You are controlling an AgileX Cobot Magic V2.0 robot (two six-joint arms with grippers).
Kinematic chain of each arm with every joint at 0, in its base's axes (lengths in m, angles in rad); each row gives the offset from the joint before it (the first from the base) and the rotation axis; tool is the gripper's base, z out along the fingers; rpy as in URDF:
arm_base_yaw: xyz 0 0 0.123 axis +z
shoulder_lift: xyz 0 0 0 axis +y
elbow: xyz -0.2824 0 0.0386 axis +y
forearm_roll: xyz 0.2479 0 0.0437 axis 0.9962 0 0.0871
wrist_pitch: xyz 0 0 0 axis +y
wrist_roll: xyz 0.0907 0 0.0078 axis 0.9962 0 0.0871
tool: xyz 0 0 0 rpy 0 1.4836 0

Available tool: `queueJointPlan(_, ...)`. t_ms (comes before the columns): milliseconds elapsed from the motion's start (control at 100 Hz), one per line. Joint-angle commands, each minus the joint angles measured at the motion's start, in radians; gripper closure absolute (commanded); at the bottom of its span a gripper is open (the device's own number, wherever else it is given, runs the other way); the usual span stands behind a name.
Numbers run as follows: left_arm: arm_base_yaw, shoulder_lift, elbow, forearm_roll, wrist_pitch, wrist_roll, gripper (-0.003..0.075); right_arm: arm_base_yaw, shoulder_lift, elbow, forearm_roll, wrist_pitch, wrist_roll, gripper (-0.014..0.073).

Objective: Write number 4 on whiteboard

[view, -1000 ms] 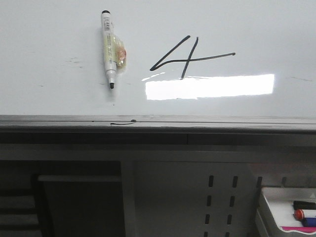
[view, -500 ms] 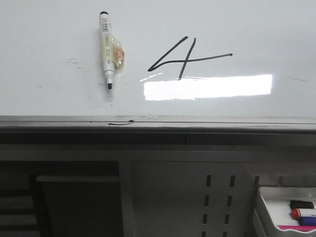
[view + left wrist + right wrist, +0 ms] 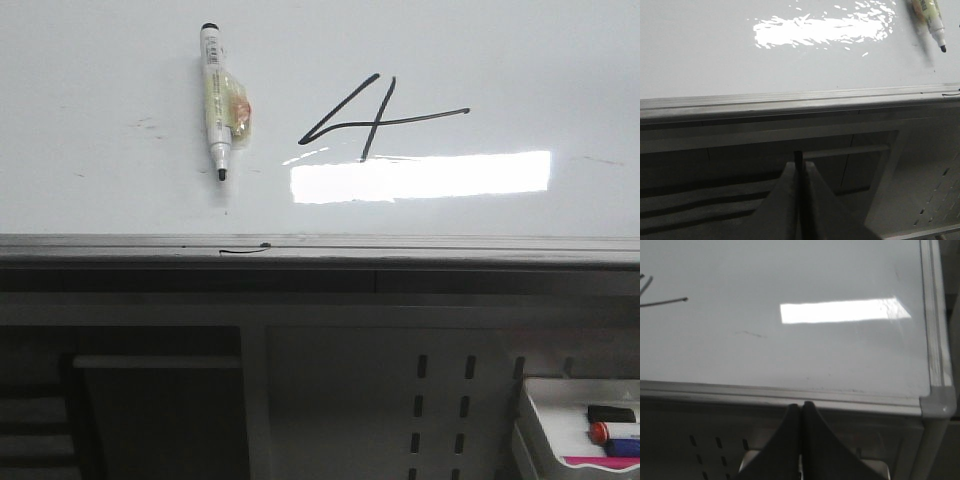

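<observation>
- Glossy white, the whiteboard (image 3: 110, 60) fills the upper part of the front view, with a grey metal rim along its near edge and a bright rectangular glare on it.
- The number 4 (image 3: 372, 117) is drawn in thin black strokes just above the glare, slanted, its crossbar running far to the right; the end of that crossbar also shows in the right wrist view (image 3: 665, 301).
- A white marker (image 3: 216, 100) lies on the board to the left of the numeral, uncapped, its black tip pointing toward the near rim.
- A short black squiggle (image 3: 245, 248) sits on the rim below the marker.
- The left gripper (image 3: 799, 170) hangs off the board's near edge, fingers pressed together, holding nothing.
- The right gripper (image 3: 801, 412) is likewise off the near edge by the board's right corner, fingers closed together and empty.
- A small white tray (image 3: 532, 420) with markers sits low at the right.
</observation>
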Motion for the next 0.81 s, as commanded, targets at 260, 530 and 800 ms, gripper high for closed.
queueJointPlan(260,0.003,-0.025,0.034,-0.018,-0.035,-0.007,0.0741,-0.021,-0.087,0.018,-0.024,0.217,0.01,0.0659)
queueJointPlan(530,0.003,-0.025,0.034,-0.018,-0.035,-0.007,0.0741,-0.021,-0.087,0.018,-0.024,0.21,0.01,0.0659)
queueJointPlan(800,0.003,-0.025,0.034,-0.018,-0.035,-0.007,0.0741,-0.021,-0.087,0.018,-0.024,0.208,0.01,0.0659)
